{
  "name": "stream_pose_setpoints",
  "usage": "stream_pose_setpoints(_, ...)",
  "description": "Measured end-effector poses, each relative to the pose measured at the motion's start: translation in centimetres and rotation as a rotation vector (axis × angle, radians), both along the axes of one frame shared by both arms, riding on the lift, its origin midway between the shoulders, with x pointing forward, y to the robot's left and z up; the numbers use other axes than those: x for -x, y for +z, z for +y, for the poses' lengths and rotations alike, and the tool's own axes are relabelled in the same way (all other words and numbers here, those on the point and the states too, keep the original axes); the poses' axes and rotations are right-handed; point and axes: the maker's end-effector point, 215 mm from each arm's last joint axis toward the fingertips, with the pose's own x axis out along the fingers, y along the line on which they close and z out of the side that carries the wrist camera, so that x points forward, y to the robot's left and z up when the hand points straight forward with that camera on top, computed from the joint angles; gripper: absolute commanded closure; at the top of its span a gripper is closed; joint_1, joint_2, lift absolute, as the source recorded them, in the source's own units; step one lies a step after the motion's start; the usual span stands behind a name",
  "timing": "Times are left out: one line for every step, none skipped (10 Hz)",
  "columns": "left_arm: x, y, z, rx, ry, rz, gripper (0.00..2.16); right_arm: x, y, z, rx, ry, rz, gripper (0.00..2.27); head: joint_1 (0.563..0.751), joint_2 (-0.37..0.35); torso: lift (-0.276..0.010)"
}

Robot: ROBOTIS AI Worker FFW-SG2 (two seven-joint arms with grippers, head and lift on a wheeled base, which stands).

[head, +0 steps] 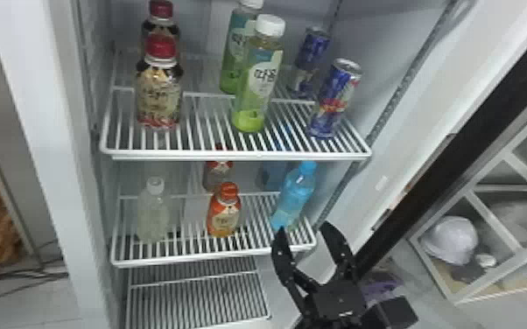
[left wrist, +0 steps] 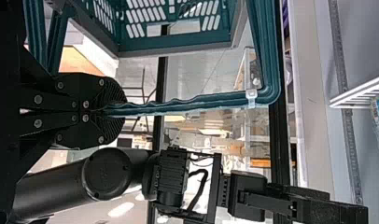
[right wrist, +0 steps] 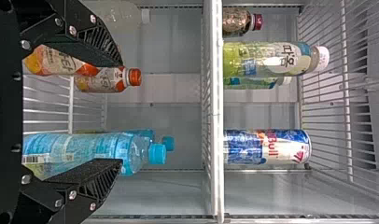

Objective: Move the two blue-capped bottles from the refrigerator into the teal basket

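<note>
Pale, diffuse light fills the refrigerator (head: pixel 43 131), with soft-edged shadows. The upper shelf (head: pixel 249 155) catches it along its front edge — below that, the rear of the next shelf (head: pixel 214 259) sinks into gray shade. There the front blue-capped bottle (head: pixel 295 192) looks luminous, while the rear blue-capped bottle (head: pixel 273 173) sits dimmer. In the right wrist view, a white patch of glare lies on the green bottle (right wrist: pixel 253 56). Over in the left wrist view, an oval lamp (left wrist: pixel 121 209) burns out to plain white, leaving the black arm (left wrist: pixel 61 184) almost a silhouette — only a faint sheen picks out its curve.
</note>
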Motion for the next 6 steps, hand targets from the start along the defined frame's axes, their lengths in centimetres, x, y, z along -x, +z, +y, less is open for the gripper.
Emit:
stream_pose_setpoints(0.02, 0.00, -0.01, 0.000, -0.001, 0.000, 1.18, -0.02, 0.07, 0.01, 0.000, 0.000, -0.002, 0.30, 0.695, -0.350, -0.136)
stream_pose_setpoints(0.06, -0.02, -0.01, -0.001, -0.002, 0.000, 1.18, -0.04, 0.12, 0.01, 0.000, 0.000, -0.003, 0.29, 0.695, -0.350, -0.136)
stream_pose_setpoints(0.07, -0.02, 0.00, -0.001, -0.002, 0.000, 1.18, -0.04, 0.14, 0.02, 0.001, 0.001, -0.004, 0.28, 0.695, -0.350, -0.136)
stream_pose_setpoints(0.07, -0.02, 0.00, -0.001, -0.002, 0.000, 1.18, -0.04, 0.19, 0.02, 0.001, 0.001, -0.006, 0.28, 0.695, -0.350, -0.136)
stream_pose_setpoints(0.06, -0.03, 0.00, -0.001, -0.001, 0.000, 1.18, -0.03, 0.23, 0.02, 0.001, 0.001, -0.007, 0.28, 0.695, -0.350, -0.136)
stream_pose_setpoints(0.10, -0.04, -0.01, 0.000, -0.001, 0.001, 1.18, -0.03, 0.27, 0.01, 0.000, 0.000, -0.008, 0.28, 0.695, -0.350, -0.136)
